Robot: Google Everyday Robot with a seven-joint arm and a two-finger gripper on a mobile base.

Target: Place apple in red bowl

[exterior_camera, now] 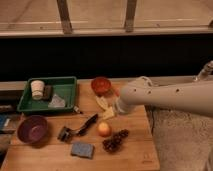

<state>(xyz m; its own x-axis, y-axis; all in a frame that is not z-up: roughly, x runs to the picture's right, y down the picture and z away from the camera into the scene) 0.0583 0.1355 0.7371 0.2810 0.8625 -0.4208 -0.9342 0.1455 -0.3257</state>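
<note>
The apple [103,129], small, yellow-orange with a reddish blush, lies on the wooden table in front of the middle. The red bowl [101,85] stands upright at the table's back, straight behind the apple. My white arm reaches in from the right. Its gripper [111,109] is at the arm's end, over the table between the red bowl and the apple, just above and behind the apple. A pale yellow banana-like piece [102,103] lies right by the gripper and is partly covered by it.
A green tray [65,82] at the back left holds a white cup [37,89]. A purple bowl [33,128] stands at the left. A black brush [80,129], a blue sponge [82,149] and dark grapes [115,140] lie around the apple.
</note>
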